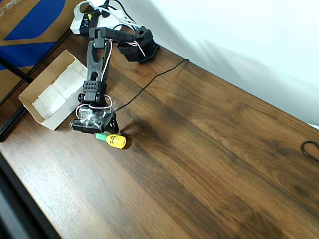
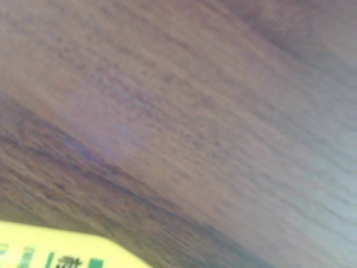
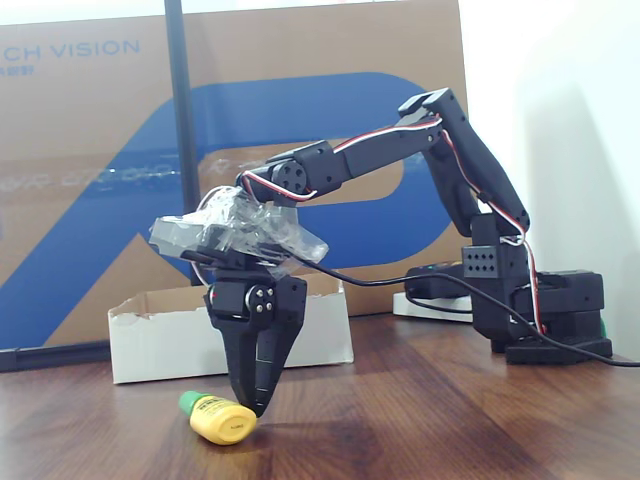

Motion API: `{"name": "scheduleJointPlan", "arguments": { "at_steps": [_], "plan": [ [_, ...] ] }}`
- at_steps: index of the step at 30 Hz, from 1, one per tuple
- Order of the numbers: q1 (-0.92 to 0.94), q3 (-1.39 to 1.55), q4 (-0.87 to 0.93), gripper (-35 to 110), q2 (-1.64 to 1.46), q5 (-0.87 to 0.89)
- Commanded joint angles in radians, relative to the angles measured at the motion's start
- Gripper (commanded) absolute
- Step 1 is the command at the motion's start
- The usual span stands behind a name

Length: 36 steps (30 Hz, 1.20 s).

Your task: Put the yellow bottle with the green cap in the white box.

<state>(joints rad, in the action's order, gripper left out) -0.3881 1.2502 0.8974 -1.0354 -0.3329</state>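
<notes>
The yellow bottle with the green cap (image 1: pixel 112 140) lies on its side on the wooden table, cap pointing left in the overhead view. It also lies low in the fixed view (image 3: pixel 218 418), and a blurred yellow corner of the bottle (image 2: pixel 56 250) fills the wrist view's bottom left. My gripper (image 3: pixel 256 405) points down at a slant, its tips meeting right at the bottle's far upper side. It looks shut with nothing between the fingers. From overhead the gripper (image 1: pixel 112 128) sits just beyond the bottle. The white box (image 1: pixel 38 113) stands empty to the left, behind the gripper in the fixed view (image 3: pixel 170 345).
A brown-and-blue cardboard sheet (image 3: pixel 350 120) stands behind the table with a black pole (image 3: pixel 180 130) in front of it. The arm's base (image 1: pixel 142 47) and a white power strip (image 1: pixel 82 22) sit at the back. A black cable (image 1: pixel 149 82) trails across the wood.
</notes>
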Motion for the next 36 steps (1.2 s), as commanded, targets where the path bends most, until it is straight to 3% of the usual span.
{"name": "scheduleJointPlan", "arguments": {
  "at_steps": [1, 12, 33, 36],
  "plan": [
    [-0.003, -0.035, 0.006, 0, -0.043, -0.020],
    [0.094, 0.060, -0.031, 0, -0.163, -0.055],
    [0.101, 0.244, -0.066, 0, -0.400, -0.040],
    [0.115, 0.261, -0.061, 9, -0.416, -0.049]
  ]
}}
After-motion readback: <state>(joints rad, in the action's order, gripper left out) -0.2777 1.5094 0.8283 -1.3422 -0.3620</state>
